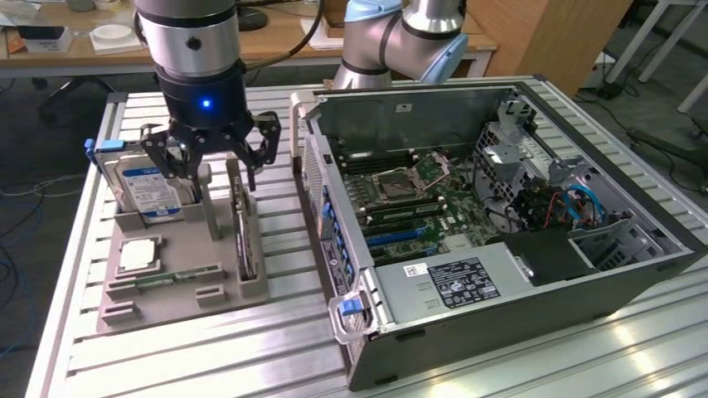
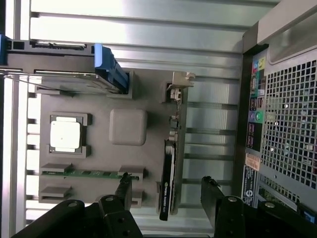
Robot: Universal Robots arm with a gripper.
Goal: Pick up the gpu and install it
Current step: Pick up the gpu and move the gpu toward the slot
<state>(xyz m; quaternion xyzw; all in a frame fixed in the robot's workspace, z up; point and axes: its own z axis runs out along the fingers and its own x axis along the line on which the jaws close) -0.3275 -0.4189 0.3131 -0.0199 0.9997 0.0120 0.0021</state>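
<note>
My gripper (image 1: 219, 176) hangs with its jaws apart and nothing in them. It is just above the gpu (image 1: 244, 239), which stands on edge in its slot in the grey holder (image 1: 182, 290), directly beneath me and in line with the gap between my fingers (image 2: 124, 191). I judge the pick-up as lined up but not yet made, and the install is all left to do; the open computer case (image 1: 498, 207) waits beside me on the surface (image 1: 221, 365).

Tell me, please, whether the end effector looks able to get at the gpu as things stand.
Probably yes: the end effector hangs above the gpu with its fingers open to either side of the card, nothing lies between them, and the hard drive stands apart.
</note>
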